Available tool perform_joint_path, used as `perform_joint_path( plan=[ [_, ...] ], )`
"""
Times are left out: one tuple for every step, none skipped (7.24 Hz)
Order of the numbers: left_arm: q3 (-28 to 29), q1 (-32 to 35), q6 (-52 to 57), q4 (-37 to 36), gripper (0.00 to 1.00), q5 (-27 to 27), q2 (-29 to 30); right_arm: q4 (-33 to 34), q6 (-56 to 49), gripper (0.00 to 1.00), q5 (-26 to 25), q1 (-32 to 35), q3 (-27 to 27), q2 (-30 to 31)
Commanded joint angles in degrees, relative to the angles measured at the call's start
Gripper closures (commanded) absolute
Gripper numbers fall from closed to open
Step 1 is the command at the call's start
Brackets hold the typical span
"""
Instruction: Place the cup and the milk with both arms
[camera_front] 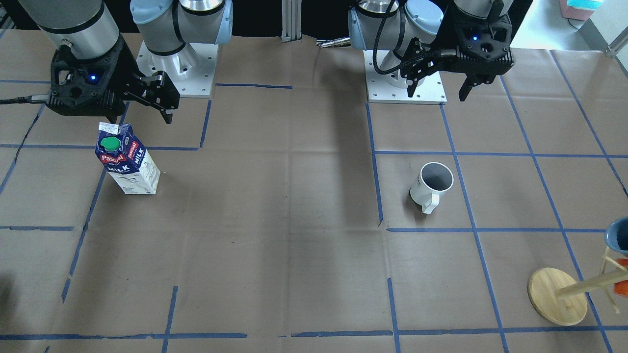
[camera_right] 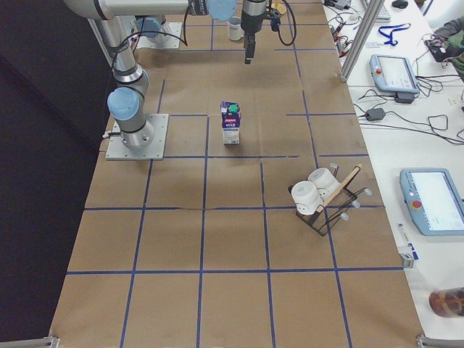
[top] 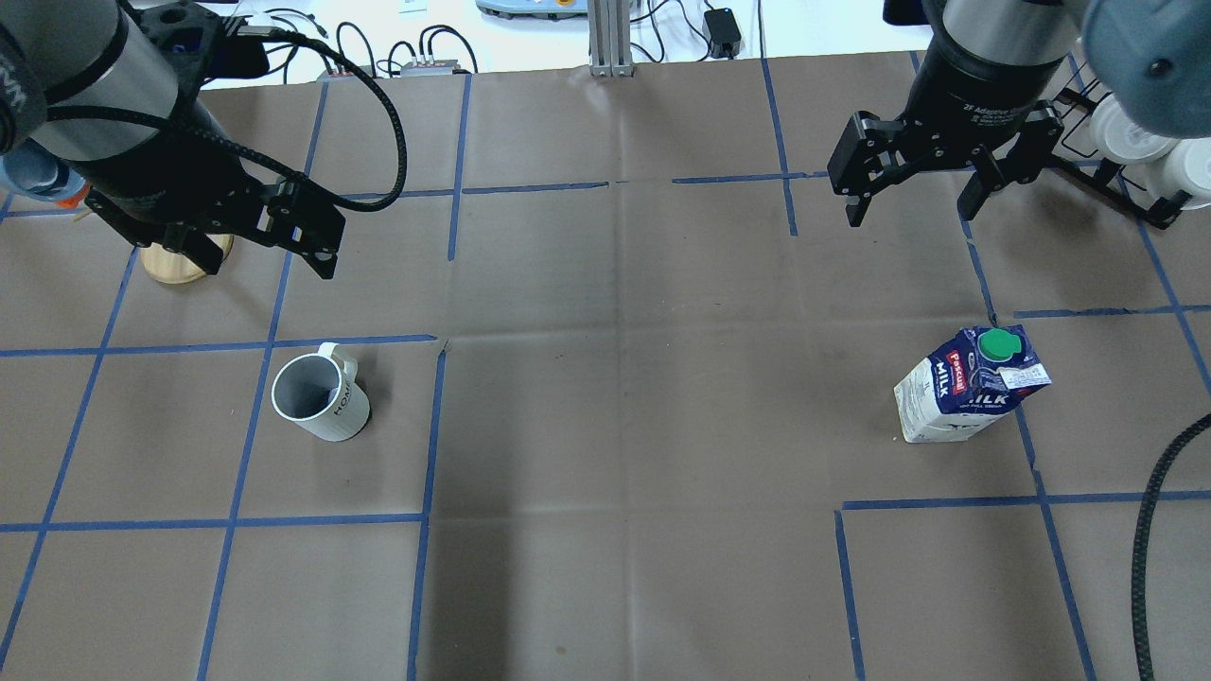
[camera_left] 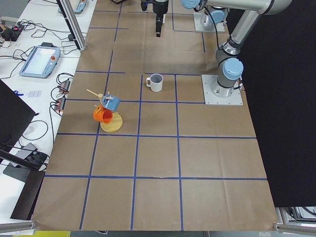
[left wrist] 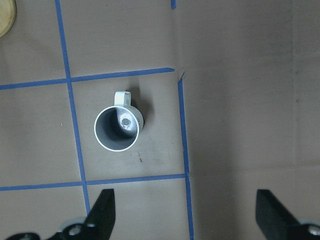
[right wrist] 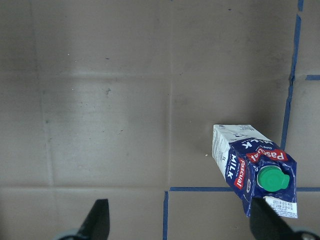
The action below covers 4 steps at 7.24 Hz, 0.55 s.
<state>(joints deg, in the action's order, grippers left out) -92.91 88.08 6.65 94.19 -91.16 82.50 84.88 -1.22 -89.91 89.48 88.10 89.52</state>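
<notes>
Brown paper ruled into squares by blue tape covers the table (top: 605, 426), with cables and control pendants lying past its operators' edge. Cup (top: 320, 402): upright in the left half, roughly midway between the robot-side and operators' edges and well clear of both ends, with its handle turned toward the operators' edge. Milk (top: 970, 383): upright in the right half at a similar depth, green cap uppermost. Left gripper (camera_front: 437, 92): raised above the table, jaws spread wide and holding nothing; its wrist view shows the cup ahead of the fingers, not between them. Right gripper (top: 910, 208): likewise raised, jaws wide apart and empty, with the milk off to one side in its wrist view. Mug tree (camera_left: 109, 116): stands nearer the left end, bearing a blue and an orange cup. Rack (camera_right: 319, 199): holds white cups nearer the right end. Handling, as judged: the cup is rigid, glazed and probably slippery, and would chip if dropped, so a firm pinch across the body below the rim, clear of the handle, seems soundest. The milk has thin card walls that yield under pressure, and its fill cannot be told; moderate force across two opposite flat faces, below the gable, should suit.
</notes>
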Motion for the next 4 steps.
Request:
perform_joint_path(
  plan=[
    [-1.91,-0.53,0.02,0.56,0.0,-0.42,1.16,2.2,0.17,0.0,-0.52,0.08,0.58,0.92],
    [-4.45,-2.71,0.81,-0.32,0.0,-0.25,1.52,2.48,0.43,0.0,-0.18,0.08,0.58,1.01],
    [-9.87,-6.39,8.3,-6.68,0.0,-0.08,2.3,2.57,0.43,0.0,0.08,0.08,0.49,1.01],
    [-16.97,-9.56,14.55,-16.75,0.0,-0.42,2.83,2.57,0.43,0.0,0.09,0.08,0.4,1.01]
  ],
)
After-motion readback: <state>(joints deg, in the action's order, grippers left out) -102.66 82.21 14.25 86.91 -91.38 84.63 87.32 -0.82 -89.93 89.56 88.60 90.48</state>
